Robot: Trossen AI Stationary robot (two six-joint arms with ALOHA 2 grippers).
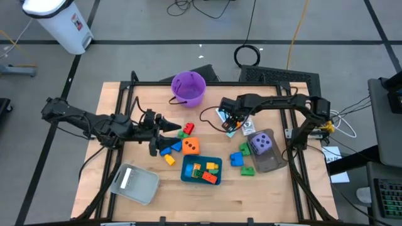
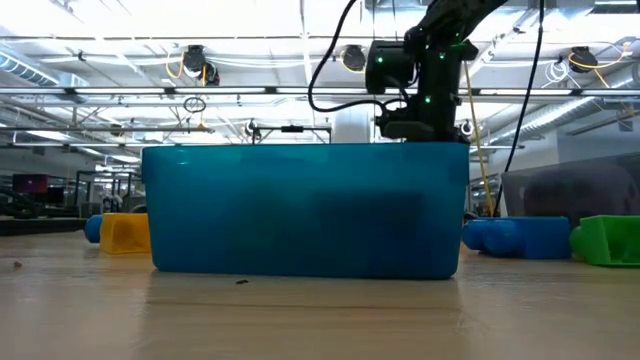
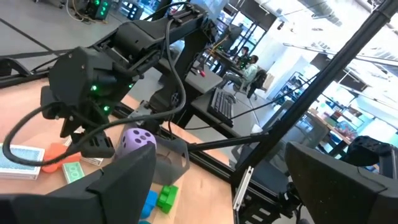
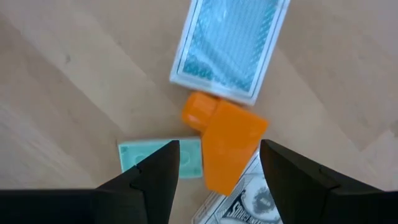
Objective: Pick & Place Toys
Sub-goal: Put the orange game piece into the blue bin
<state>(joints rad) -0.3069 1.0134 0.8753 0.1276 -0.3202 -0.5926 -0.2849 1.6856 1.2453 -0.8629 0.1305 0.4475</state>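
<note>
Nearest, at the table's [image 1: 113, 94] six-o'clock edge, bare wood lies on both sides of the grey tray [image 1: 135, 184], which sits at seven. Just beyond, the teal tray [image 1: 186, 173] holds mixed bricks [image 1: 202, 172], with a yellow brick [image 1: 169, 159] at its ten o'clock and blue [image 1: 236, 157] and green bricks [image 1: 247, 169] at its three.

At the centre, the orange die [image 1: 191, 146] sits touching a blue brick [image 1: 171, 149]. The left gripper [image 1: 164, 134], fingers spread and empty, hangs over that blue brick, the die just at its three o'clock.

Rightward, the purple die [image 1: 262, 143] rests in the clear tray [image 1: 271, 161], close to the table's three-o'clock rail.

Farther on, the right gripper [image 4: 217, 163] points down over an orange brick [image 4: 227, 143] that lies on scattered cards [image 4: 229, 46]; its fingers stand apart on either side of the brick, and whether they touch it I cannot tell. The cards crowd that brick on some sides.

At twelve, the bucket [image 1: 188, 88] stands near the far edge, open wood around it.
</note>
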